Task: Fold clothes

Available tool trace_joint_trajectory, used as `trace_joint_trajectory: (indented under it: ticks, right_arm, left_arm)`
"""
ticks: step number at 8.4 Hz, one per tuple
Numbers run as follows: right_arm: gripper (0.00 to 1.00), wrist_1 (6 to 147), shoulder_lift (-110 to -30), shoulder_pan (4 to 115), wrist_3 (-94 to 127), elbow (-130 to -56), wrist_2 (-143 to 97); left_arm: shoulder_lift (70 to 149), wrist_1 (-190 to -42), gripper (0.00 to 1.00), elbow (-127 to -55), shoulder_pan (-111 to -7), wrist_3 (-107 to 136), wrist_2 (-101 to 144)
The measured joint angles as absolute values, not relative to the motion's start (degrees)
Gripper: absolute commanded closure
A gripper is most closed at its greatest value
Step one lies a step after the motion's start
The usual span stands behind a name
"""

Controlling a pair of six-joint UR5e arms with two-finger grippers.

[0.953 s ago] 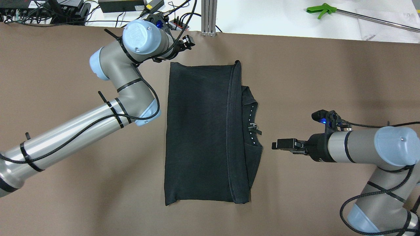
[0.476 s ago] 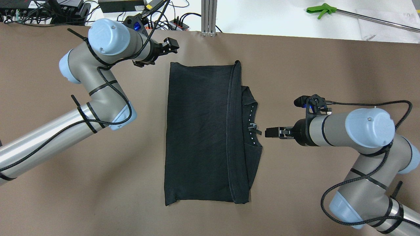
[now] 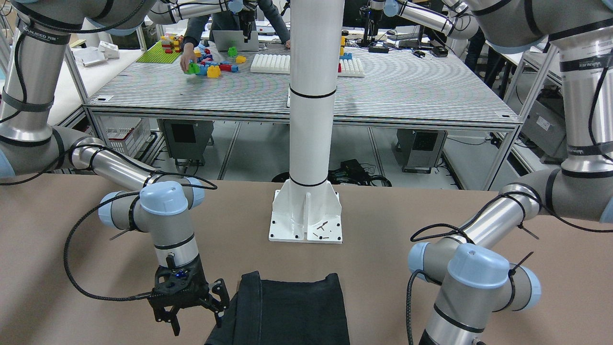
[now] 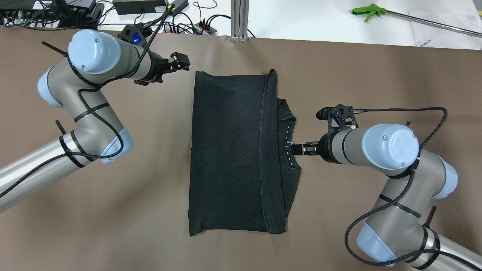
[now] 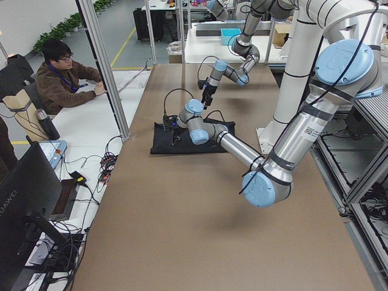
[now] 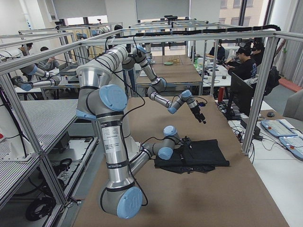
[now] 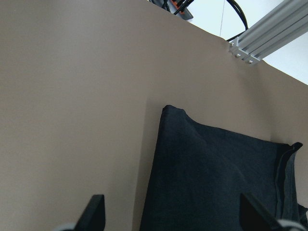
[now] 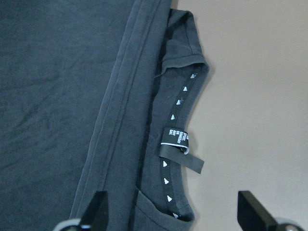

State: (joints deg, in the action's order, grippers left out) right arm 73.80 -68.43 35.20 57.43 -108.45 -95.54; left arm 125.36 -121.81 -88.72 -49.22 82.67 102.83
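The clothes are one black garment (image 4: 229, 150) lying folded flat in the middle of the brown table (image 4: 376, 82). It also shows in the front view (image 3: 297, 311). Its collar (image 4: 289, 143) sticks out from under the right fold, showing neck tape with white marks and a label (image 8: 175, 139). My right gripper (image 4: 297, 149) hovers at the collar's edge. It is open, and in the right wrist view its fingers (image 8: 98, 211) stand wide apart over the label. My left gripper (image 4: 181, 62) is open too, just off the garment's far left corner (image 7: 168, 109).
A green-handled grabber (image 4: 371, 11) lies on the white surface beyond the table. Cables and power boxes (image 4: 75, 9) crowd the far left, beside an aluminium post (image 4: 240, 19). The white pedestal (image 3: 306, 211) stands at the robot's side. A person (image 5: 63, 76) sits nearby.
The right gripper has moved left and toward the far side, from clear of the garment to the collar's edge. The left arm has swung left, drawing its gripper back from the far corner.
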Motion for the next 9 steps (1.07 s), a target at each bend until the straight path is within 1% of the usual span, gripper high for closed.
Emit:
trace_joint_trajectory:
  ticks: [4,6,7,9]
  right_arm:
    - [0.06,75.47,-57.36,33.2,57.28,-95.73,-90.24]
    - [0.08,75.46,-52.08,33.1,57.3,-88.29,-88.38]
    - [0.11,75.44,-50.32,33.07,57.24,-85.63,-87.71]
    - [0.13,75.44,-49.23,32.79,56.93,-83.11,-87.08]
  left_arm:
    - [121.98,-121.83,0.0,-91.59,-49.17,82.44,103.1]
    - [121.01,-121.78,0.0,-92.69,-49.14,82.4,103.11]
    - [120.95,-121.74,0.0,-92.7,-49.08,82.18,103.08]
    - [121.0,-121.56,0.0,-92.55,-49.08,79.19,102.94]
